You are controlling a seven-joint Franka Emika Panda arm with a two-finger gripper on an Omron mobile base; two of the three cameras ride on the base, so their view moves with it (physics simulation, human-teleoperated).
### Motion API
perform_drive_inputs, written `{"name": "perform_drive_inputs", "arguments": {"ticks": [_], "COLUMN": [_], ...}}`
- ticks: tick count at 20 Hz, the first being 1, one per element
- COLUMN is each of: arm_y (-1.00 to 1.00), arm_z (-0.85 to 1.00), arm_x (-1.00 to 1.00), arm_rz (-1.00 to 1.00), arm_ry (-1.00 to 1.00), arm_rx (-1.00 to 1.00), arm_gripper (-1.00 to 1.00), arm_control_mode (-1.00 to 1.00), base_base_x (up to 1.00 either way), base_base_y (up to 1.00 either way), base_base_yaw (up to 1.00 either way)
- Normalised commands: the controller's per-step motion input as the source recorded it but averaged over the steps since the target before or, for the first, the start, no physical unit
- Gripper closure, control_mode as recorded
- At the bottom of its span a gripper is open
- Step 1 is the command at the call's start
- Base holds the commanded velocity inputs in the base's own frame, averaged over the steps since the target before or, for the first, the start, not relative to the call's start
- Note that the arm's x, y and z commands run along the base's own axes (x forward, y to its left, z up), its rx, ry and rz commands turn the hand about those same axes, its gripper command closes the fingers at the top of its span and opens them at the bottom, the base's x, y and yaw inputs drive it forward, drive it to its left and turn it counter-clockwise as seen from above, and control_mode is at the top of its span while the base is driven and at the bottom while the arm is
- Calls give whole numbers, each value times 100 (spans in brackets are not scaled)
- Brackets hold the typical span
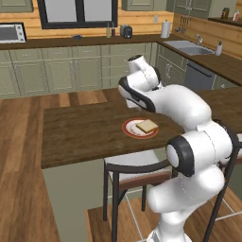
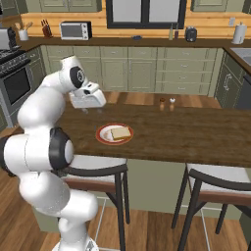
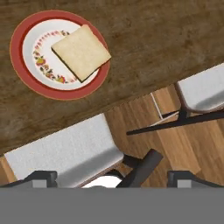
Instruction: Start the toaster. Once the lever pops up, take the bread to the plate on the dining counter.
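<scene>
Bread (image 3: 81,51) on plate (image 3: 26,74) | jaws spread, empty, apart from it

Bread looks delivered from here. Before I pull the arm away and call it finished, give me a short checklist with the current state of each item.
1. The bread lies on the plate: ok; one corner overhangs the red rim.
2. The plate sits on the dining counter, back from the edge: ok.
3. The gripper is open and holds nothing: ok; the fingertips stand wide apart.
4. The gripper is clear of the bread: ok; the hand view shows it off to the side, over the stools.
5. Retreat path past the near stool: cannot tell how much room there is.
6. The toaster lever is up: cannot tell, too small.
</scene>
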Motion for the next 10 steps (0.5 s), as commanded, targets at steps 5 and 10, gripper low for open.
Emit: {"name": "perform_drive_inputs", "arguments": {"ticks": [5,10], "arm_y": [8,0], "arm_z": [-5,-25], "arm_x": [-100,-100], "arm_rz": [1,7], "arm_ry": [-41,-32], "arm_rx": [-3,-1], "arm_gripper": [-100,-100], "arm_control_mode": [-100,-100], "base_base_x": [0,0], "base_base_y": [0,0], "base_base_yaw": [0,0]}}
